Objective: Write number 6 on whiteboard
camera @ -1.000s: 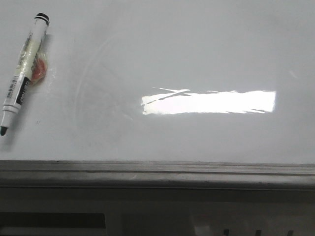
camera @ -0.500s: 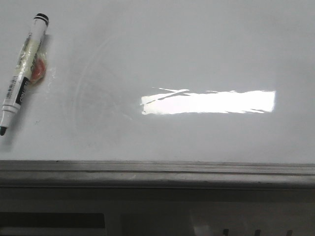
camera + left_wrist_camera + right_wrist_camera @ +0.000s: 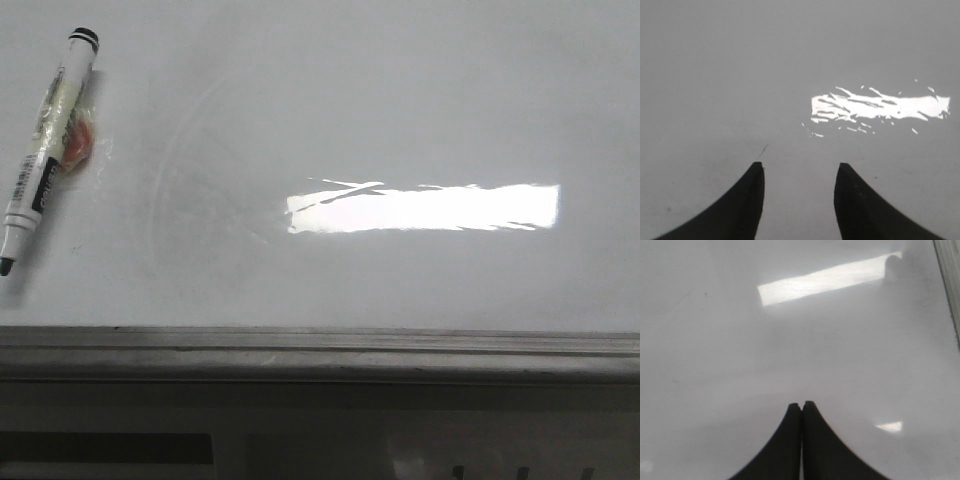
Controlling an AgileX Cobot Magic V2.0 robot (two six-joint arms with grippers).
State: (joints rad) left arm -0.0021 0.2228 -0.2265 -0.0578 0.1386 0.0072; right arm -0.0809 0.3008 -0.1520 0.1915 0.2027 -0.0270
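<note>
So far no stroke is on the whiteboard (image 3: 400, 110) — no number 6 shows anywhere in the front view, only faint curved smudges of old wiping left of the bright glare (image 3: 425, 208). I judge the job is at its very start: the marker has not even been picked up.

The marker (image 3: 45, 150) lies on the board at the far left, slanted, its capped black end away from me and its dark tip toward the near edge. A small orange-red thing (image 3: 78, 142) sits just beside its barrel, touching or nearly so; I cannot tell what it is.

My left hand (image 3: 797, 167) is spread, nothing between its fingers, with bare board below it. My right hand (image 3: 801, 405) is pressed together and empty, also over bare board, with the board's edge showing at one side of that view. Neither hand appears in the front view.

The next move, as I see it, calls for the left hand to go to the marker, line up across the slanted barrel and close on it without catching the orange thing — then carry the tip to open board.

The board is glossy and lies flat like a counter, with a grey metal rail (image 3: 320, 350) along its near edge. Beyond the rail is only a dim strip I cannot make out.
</note>
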